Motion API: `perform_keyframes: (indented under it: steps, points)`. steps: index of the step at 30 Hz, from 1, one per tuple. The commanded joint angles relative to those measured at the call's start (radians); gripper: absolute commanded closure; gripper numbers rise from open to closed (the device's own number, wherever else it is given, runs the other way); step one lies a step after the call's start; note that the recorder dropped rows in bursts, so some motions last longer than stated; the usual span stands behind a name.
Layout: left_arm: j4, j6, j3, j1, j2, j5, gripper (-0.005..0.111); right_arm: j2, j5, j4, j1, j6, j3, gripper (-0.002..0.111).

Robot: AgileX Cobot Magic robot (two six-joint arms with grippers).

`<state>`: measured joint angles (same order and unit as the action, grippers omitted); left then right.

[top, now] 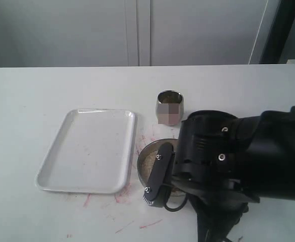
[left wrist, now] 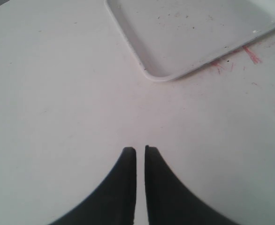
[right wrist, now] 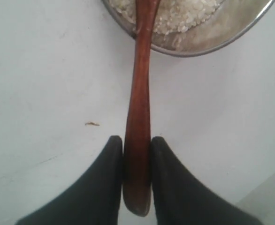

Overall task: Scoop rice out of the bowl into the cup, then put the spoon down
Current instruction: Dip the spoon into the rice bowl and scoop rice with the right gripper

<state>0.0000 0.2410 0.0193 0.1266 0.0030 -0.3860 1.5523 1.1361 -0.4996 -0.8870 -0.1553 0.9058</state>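
Observation:
In the right wrist view my right gripper [right wrist: 137, 139] is shut on the end of the dark reddish-brown spoon [right wrist: 138, 93]. Its handle runs over the rim of the steel bowl [right wrist: 231, 35] into the rice [right wrist: 184, 16]; the spoon's head is cut off by the frame edge. In the exterior view the right arm [top: 228, 161] covers much of the bowl [top: 146, 151], where some rice [top: 147, 164] shows. The small steel cup [top: 170, 107] stands upright just behind the bowl. My left gripper [left wrist: 140, 150] is shut with nothing in it, above bare table.
A white rectangular tray [top: 89, 148] lies left of the bowl; its corner also shows ahead of the left gripper as the tray [left wrist: 198, 33]. Red marks [top: 137, 222] stain the white table near the tray and the bowl.

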Motion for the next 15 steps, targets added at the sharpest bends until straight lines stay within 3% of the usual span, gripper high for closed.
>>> perform_keyframes:
  steps: [1, 15]
  points:
    - [0.0, -0.006, -0.009, 0.005, -0.003, -0.033, 0.092, -0.001, -0.002, 0.037, 0.0, -0.05, -0.001, 0.108]
    - [0.0, -0.006, -0.009, 0.005, -0.003, -0.033, 0.092, -0.007, -0.044, 0.11, 0.0, -0.085, -0.001, 0.108]
